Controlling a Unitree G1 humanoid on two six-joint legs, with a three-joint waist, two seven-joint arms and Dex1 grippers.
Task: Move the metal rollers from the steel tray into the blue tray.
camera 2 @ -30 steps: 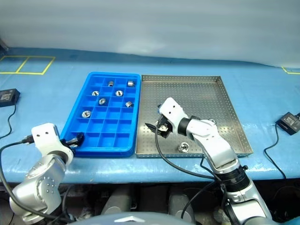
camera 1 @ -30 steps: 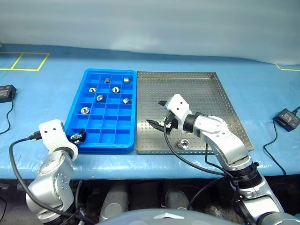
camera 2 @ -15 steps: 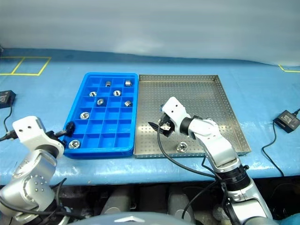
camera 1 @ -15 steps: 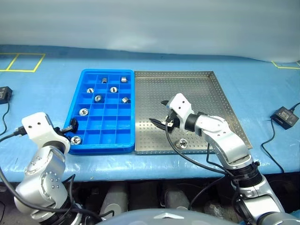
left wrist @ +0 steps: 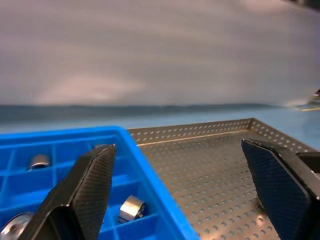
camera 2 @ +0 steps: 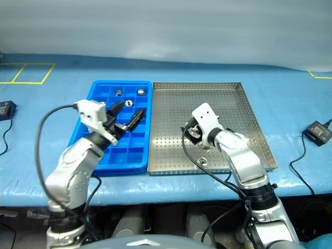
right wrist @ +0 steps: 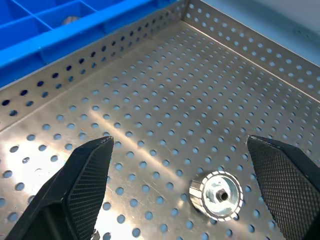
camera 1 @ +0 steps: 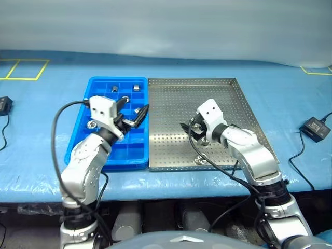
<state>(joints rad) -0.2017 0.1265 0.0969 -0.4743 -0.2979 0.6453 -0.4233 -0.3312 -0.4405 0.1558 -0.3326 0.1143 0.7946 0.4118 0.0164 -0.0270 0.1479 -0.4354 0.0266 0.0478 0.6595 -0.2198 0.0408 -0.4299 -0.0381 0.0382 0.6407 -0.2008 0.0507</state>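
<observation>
The blue tray (camera 1: 106,155) lies left of the steel tray (camera 1: 228,104), rim to rim. Several metal rollers sit in the blue tray's compartments, among them one far-side roller (camera 1: 136,87) and another (left wrist: 132,207) close to my left fingers. One metal roller (camera 1: 199,161) lies near the steel tray's front edge; in the right wrist view another roller (right wrist: 216,194), farther back, sits upright between my fingers, lower than them. My left gripper (camera 1: 134,110) hangs open and empty over the blue tray's right side, pointing toward the steel tray. My right gripper (camera 1: 191,129) is open and empty above the steel tray's middle.
A small black box with a cable (camera 1: 314,126) lies on the blue table cover to the right, another black box (camera 1: 2,104) at the far left. Yellow tape lines (camera 1: 23,67) mark the far left corner. Most of the steel tray's perforated floor is bare.
My left arm has swung up from the blue tray's front left corner to above its right side. The right gripper has shifted slightly right. Both stay open.
</observation>
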